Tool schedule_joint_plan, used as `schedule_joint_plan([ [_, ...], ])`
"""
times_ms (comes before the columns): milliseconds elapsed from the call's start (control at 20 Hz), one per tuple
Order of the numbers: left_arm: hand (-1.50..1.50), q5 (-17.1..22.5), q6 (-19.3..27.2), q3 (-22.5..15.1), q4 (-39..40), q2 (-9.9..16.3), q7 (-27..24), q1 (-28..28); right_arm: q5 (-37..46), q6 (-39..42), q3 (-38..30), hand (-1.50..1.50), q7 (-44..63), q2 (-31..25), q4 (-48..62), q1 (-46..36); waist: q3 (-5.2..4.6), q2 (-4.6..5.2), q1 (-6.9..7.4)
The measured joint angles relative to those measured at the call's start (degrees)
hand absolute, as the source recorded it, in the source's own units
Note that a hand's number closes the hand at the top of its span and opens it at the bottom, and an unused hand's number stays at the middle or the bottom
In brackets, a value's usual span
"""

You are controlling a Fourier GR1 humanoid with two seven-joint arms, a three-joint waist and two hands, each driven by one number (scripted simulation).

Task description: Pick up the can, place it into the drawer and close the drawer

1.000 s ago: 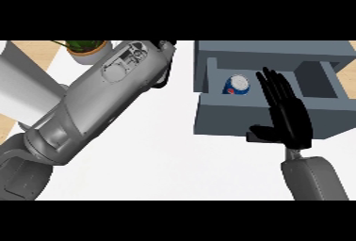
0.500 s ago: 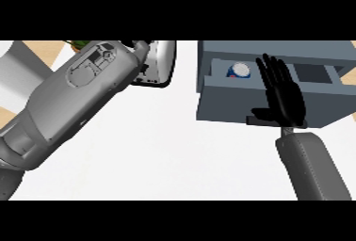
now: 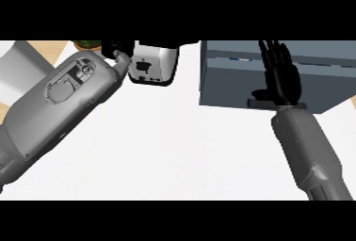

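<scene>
Toaster (image 3: pixel 154 62) stands left of the drawer (image 3: pixel 271 82).

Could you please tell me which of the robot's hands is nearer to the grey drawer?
Right. The right hand lies against the drawer front, fingers straight. The left hand sits off to the drawer's left, beside the toaster.

Toaster (image 3: pixel 154 63) and drawer (image 3: pixel 236 84) flank open counter (image 3: pixel 173 150).

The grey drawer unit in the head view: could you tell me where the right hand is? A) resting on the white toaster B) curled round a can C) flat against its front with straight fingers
C: the right hand lies with straight fingers against the grey drawer unit.
</scene>
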Motion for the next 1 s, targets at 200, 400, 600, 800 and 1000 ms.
schedule_joint_plan([
  [200, -1.50, -0.3, -0.8, 0.0, -4.4, 2.2, 0.5, 3.8, 0.6, -3.5, -2.0, -1.50, 0.8, 0.1, 7.9, -5.4, 0.38, 0.49, 0.41],
  [400, -1.50, -1.2, -0.1, -0.1, -7.9, 3.4, 1.5, 6.6, 0.8, -6.5, -3.5, -1.50, 1.1, 0.4, 14.7, -10.4, 0.67, 0.68, 0.14],
  [600, -1.50, -1.9, -0.5, 0.5, -10.2, 4.4, 0.8, 9.5, 0.8, -7.5, -4.6, -1.50, 0.9, -0.3, 20.0, -14.9, 0.69, 0.95, 0.07],
  [800, -1.50, -2.8, 0.0, 0.2, -13.4, 5.1, 1.2, 11.9, 0.9, -6.9, -5.5, -1.50, 1.0, -1.3, 24.6, -18.5, 0.81, 1.21, 0.49],
  [1000, -1.50, -3.4, 0.0, 0.2, -15.5, 5.5, 1.0, 14.1, 1.0, -6.6, -6.2, -1.50, 1.1, -1.9, 27.9, -21.0, 0.91, 1.48, 0.46],
])
